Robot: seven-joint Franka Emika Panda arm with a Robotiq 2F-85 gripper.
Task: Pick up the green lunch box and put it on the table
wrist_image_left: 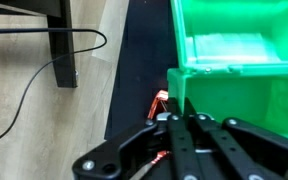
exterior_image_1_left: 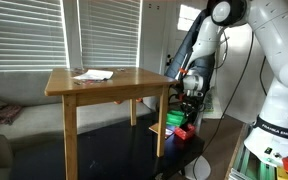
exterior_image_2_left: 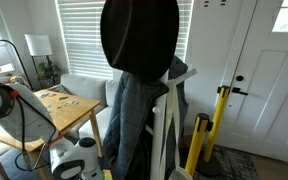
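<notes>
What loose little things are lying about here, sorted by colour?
Green: 1, the lunch box
Red: 1, a small object beside it
White: 1, the paper on the table

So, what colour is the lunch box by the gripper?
The lunch box is bright green; the wrist view shows it best.

A low black platform point(exterior_image_1_left: 119, 152) lies below slatted window blinds point(exterior_image_1_left: 24, 40). A small red object point(exterior_image_1_left: 182, 132) rests on the platform, white paper point(exterior_image_1_left: 92, 74) lies higher above it, a pale sofa point(exterior_image_1_left: 14, 115) stands beside it, and a black cable point(wrist_image_left: 44, 45) trails over the floor alongside.
</notes>
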